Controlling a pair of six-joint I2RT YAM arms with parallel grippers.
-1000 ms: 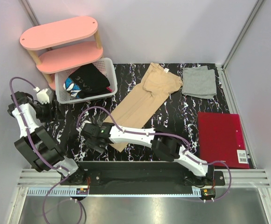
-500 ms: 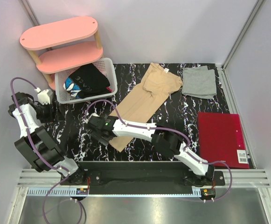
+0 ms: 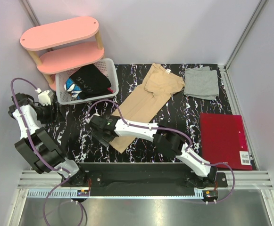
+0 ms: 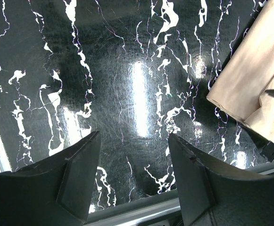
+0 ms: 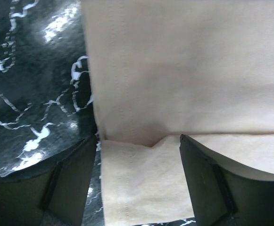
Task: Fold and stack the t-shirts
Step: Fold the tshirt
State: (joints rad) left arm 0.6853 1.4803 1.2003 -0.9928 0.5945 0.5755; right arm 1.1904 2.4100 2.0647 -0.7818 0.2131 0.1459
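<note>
The tan-beige t-shirt (image 3: 146, 101) lies folded into a long strip, running diagonally across the middle of the table. The light grey t-shirt (image 3: 201, 82) lies folded at the back right. My right gripper (image 3: 102, 133) is open at the strip's near left corner. In the right wrist view its jaws (image 5: 137, 140) stand either side of the tan hem (image 5: 146, 183), where a top layer overlaps a lower one. My left gripper (image 3: 48, 111) is open and empty at the far left. In the left wrist view it (image 4: 133, 135) hangs over bare table, with the tan shirt (image 4: 254, 75) at the right.
A white basket (image 3: 109, 66) of dark clothes stands at the back left, in front of a pink two-tier shelf (image 3: 59, 33). A red flat folder (image 3: 224, 139) lies at the right edge. The black marble table (image 3: 75, 127) ends at a metal rail near the arm bases.
My right gripper has moved a little right and away from the bases, onto the tan shirt's near left corner. The left arm and the shirts have not moved.
</note>
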